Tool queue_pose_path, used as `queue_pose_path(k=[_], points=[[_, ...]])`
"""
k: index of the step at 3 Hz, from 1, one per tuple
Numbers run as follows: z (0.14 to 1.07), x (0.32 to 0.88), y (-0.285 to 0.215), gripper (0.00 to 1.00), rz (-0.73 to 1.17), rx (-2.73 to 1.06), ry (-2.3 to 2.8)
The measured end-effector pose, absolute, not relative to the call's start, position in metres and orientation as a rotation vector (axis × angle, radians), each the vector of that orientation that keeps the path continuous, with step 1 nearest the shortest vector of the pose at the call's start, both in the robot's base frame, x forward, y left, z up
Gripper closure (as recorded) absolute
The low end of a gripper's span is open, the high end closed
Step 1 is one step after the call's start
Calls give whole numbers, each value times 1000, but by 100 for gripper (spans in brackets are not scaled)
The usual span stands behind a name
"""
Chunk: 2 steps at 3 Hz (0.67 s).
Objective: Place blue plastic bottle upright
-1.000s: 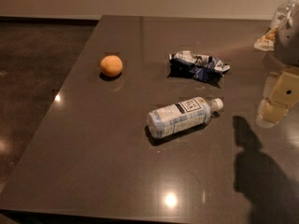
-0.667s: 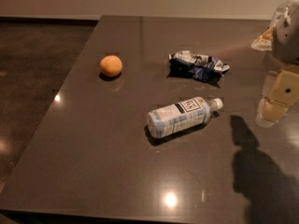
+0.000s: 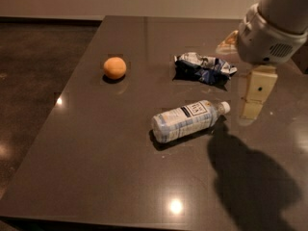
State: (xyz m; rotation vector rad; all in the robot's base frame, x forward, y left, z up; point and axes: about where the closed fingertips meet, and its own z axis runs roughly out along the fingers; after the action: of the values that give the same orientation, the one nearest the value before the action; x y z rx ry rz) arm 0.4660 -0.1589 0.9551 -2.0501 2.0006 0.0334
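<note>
The blue plastic bottle [image 3: 186, 121] lies on its side near the middle of the dark table [image 3: 106, 167]. It is clear, with a pale blue-and-white label and a dark square logo panel. Its white cap points right and slightly away from me. My gripper [image 3: 253, 102] hangs from the white arm [image 3: 269, 28] at the right. It is just right of the cap and well above the table, not touching the bottle. It holds nothing that I can see.
A crumpled blue-and-white foil snack bag [image 3: 204, 67] lies behind the bottle. An orange [image 3: 114, 68] sits at the left rear. The arm's shadow falls on the table at front right. The table's left edge drops to a dark floor [image 3: 33, 81].
The arm and gripper have moved left, closer to the bottle's cap. The bottle, bag and orange have not moved.
</note>
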Motion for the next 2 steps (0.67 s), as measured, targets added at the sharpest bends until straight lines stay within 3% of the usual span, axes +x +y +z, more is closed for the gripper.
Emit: queue_pose_path(k=[2], points=[[908, 489, -140, 0, 44, -2356, 1717]])
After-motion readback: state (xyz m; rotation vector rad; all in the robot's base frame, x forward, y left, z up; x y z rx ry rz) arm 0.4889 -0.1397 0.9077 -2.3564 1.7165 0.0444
